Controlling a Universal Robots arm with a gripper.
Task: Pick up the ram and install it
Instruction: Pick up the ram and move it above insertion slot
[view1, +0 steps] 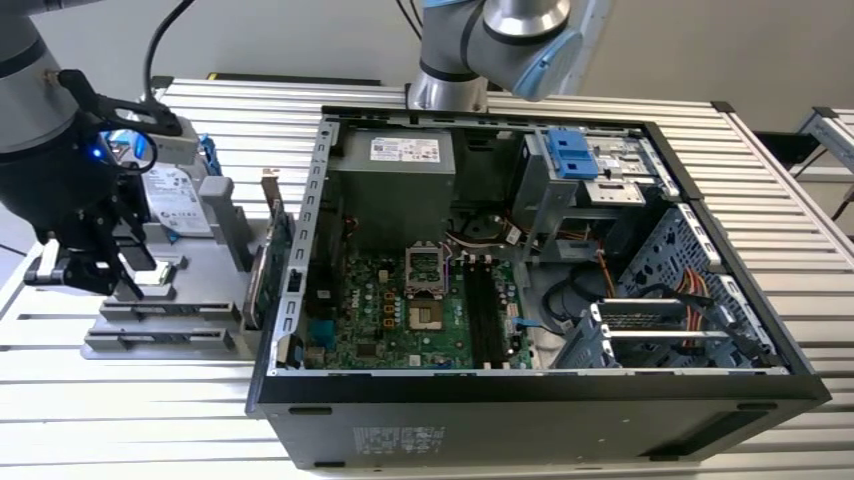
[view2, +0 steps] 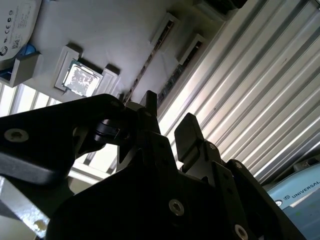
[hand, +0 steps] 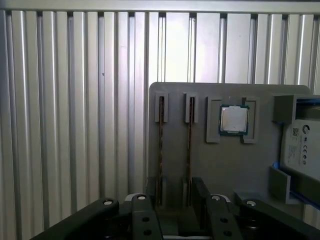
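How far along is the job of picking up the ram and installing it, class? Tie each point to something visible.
Done: nothing yet. Both ram strips stand in the grey holder beside the silver chip. In hand: nothing; the open claw hangs just above the strips, empty. Left: the pick-up, and seating a strip in the black motherboard slots inside the case.

You see 2 ram (hand: 161, 150) sticks: thin, long, dark strips, each on edge in its own slot of the gray holder (hand: 230, 170), parallel, side by side, nr holder's edge.
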